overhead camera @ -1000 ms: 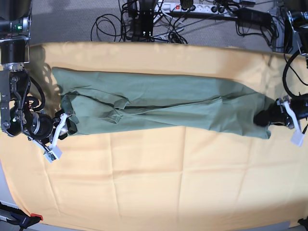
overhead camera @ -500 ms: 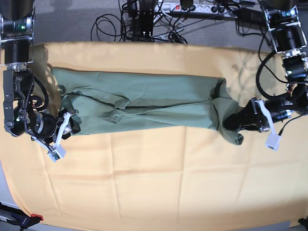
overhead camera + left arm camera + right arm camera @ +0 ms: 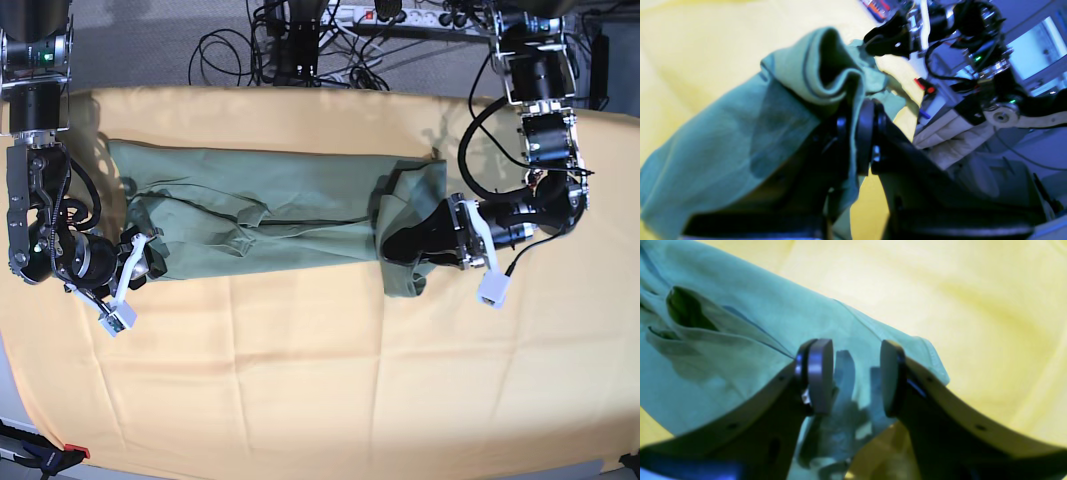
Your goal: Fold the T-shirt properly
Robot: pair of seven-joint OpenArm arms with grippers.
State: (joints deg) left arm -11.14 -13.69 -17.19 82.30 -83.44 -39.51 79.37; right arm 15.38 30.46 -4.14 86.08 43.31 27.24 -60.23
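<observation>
Base view shows the T-shirt (image 3: 270, 215) lying as a long band across the yellow-orange cloth (image 3: 320, 380), one end doubled over toward the middle. Left gripper (image 3: 405, 245) is clamped tight on that raised end; the left wrist view confirms fabric pinched between its jaws. Right gripper (image 3: 853, 376) stands partly open over the opposite end, grasping nothing. Step in hand, by my reading: the crosswise fold. Next move calls for carrying the held end across squarely, edges aligned, then releasing.
</observation>
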